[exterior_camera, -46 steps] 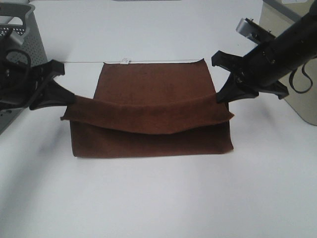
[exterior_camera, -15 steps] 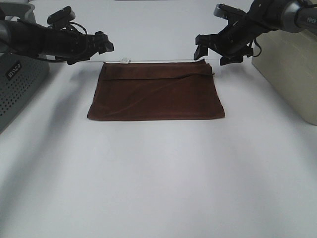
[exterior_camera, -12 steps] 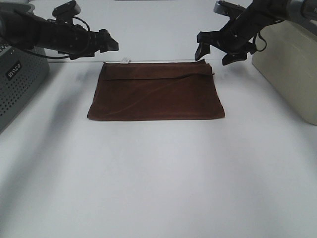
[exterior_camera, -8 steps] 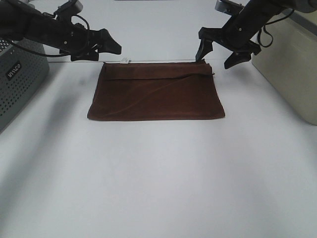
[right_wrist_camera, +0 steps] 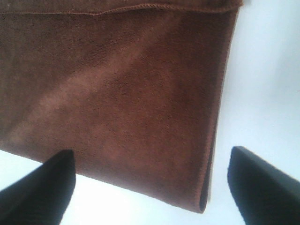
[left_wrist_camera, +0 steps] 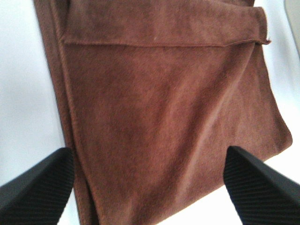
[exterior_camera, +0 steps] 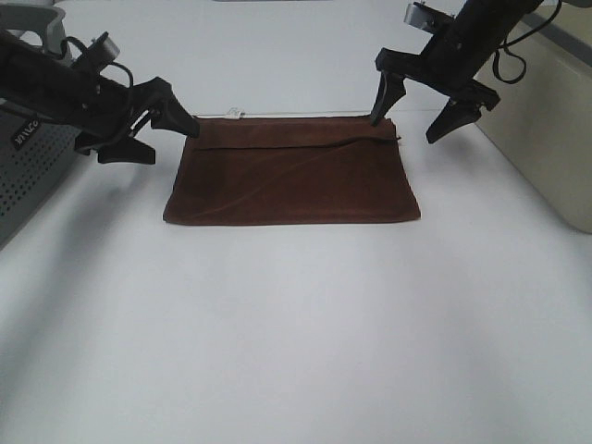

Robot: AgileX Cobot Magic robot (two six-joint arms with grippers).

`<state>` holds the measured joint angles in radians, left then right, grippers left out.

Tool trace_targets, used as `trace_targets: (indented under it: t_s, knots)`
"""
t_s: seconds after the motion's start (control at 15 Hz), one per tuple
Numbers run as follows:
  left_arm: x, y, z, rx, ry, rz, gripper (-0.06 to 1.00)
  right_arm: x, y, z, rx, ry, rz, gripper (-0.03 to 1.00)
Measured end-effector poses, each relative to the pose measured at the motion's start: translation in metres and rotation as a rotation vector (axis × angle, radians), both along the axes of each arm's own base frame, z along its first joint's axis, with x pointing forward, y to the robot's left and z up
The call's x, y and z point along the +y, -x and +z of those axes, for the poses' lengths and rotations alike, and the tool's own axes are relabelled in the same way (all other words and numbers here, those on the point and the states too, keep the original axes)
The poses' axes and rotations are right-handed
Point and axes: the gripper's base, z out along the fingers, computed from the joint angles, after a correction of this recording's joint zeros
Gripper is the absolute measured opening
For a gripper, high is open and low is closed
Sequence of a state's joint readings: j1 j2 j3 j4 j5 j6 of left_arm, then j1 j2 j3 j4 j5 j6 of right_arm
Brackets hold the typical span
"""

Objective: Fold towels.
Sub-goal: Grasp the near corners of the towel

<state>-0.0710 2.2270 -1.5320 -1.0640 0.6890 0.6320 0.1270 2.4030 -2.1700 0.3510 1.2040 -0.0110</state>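
Left end effector [exterior_camera: 172,145] and right end effector [exterior_camera: 404,129] gape empty near folded towel [exterior_camera: 291,171] (grey basket [exterior_camera: 23,176] interior unseen)

Towel [left_wrist_camera: 164,108] cropped in both wrist views.

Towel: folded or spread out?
Folded. The towel lies in layers: a hemmed edge crosses its top, and a rounded doubled edge shows at one corner.

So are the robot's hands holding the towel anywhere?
No, nothing is held. The left fingers and right fingers are spread wide and empty near the towel's far corners.
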Motion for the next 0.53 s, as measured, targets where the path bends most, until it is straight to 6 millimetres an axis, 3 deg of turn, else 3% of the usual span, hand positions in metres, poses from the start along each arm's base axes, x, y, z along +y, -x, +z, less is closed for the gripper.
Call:
trace_targets:
  t_s: [0.13,0.33,0.53]
  knots:
    - [0.002,0.012,-0.005,0.036,-0.004,0.018,0.82,-0.002,0.01,-0.005,0.054,0.009,-0.008,0.78]
    - [0.003,0.014,-0.008,0.042,-0.017,0.021,0.82,-0.005,0.026,-0.032,0.166,0.038,0.004,0.77]
    - [0.003,0.015,-0.016,0.059,-0.041,0.009,0.82,-0.004,0.029,-0.04,0.175,0.021,0.028,0.77]
